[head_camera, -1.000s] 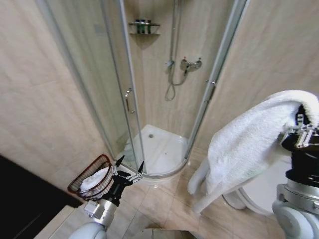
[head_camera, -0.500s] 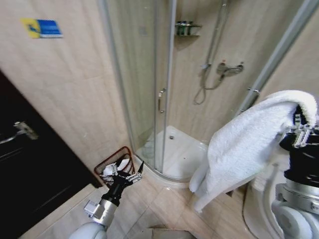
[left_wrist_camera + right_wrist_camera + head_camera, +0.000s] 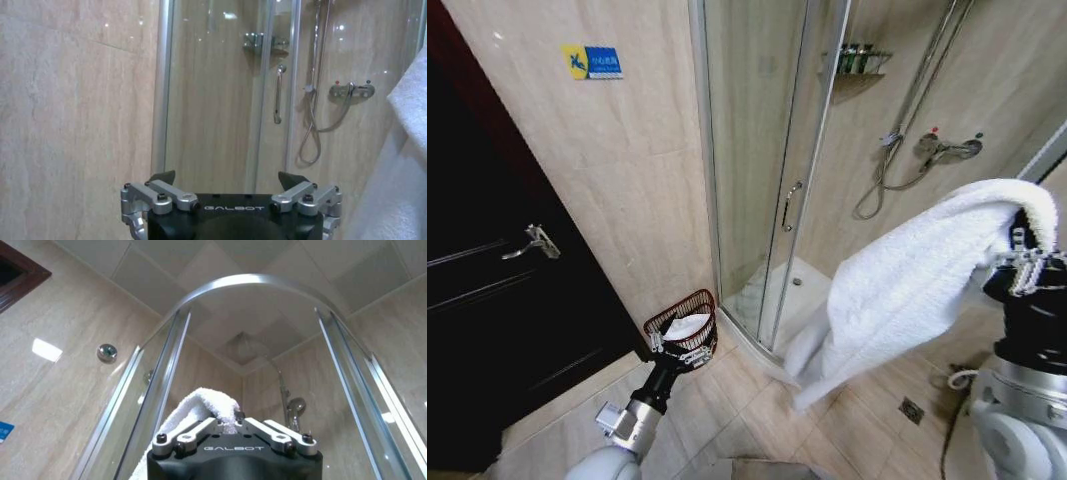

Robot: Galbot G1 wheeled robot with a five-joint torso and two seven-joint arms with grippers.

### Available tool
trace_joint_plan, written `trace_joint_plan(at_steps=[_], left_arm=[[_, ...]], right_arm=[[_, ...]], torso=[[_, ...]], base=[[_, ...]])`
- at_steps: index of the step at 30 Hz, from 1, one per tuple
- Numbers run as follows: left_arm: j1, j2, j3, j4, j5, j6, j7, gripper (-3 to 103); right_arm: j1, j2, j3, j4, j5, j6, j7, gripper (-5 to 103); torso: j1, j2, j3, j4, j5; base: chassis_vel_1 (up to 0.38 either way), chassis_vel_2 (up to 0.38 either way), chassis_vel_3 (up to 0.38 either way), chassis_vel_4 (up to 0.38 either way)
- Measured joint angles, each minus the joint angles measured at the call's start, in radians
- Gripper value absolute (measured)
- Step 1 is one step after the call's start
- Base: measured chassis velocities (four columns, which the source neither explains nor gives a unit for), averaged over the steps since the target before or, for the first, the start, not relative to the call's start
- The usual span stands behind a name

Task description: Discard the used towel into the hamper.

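My view had swung to the left across the bathroom: a moment before, the shower stall filled the middle and a white toilet sat behind my right arm; at this moment the dark door with its lever handle took up the left side, the shower stall sat to the right of centre, and the toilet was gone from sight. I took that as my own turning, not as anything in the room moving.

My right gripper was raised at the right edge, closed on the towel, which draped over it and hung down to the left in a long white fold well above the floor. From the right wrist camera the fingers were pinched together with a hump of towel between them. My left gripper was held low and forward with its fingers spread and nothing in them.

The hamper stood on the floor against the tiled wall, between the door and the stall's glass, just past my left gripper, with something white already inside. It now sat nearer the middle of my view, so I judged the turn had lined me up with it. The towel was still well to its right, so the drop remained undone.
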Motion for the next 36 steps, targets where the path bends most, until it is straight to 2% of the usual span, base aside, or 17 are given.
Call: trace_joint_plan(at_steps=[18,36], left_arm=[[0.000,0.000,0.000,0.000,0.000,0.000,0.000,100],[0.000,0.000,0.000,0.000,0.000,0.000,0.000,100]], right_arm=[[0.005,-0.001,-0.002,0.000,-0.004,-0.005,-0.006,3],[0.008,-0.003,-0.007,0.000,-0.007,-0.009,-0.008,3]], torso=[[-0.001,-0.002,-0.001,0.0000,0.0000],[-0.002,-0.004,-0.002,0.0000,-0.0001]], base=[[0.000,0.000,0.000,0.000],[0.083,0.091,-0.090,-0.095]])
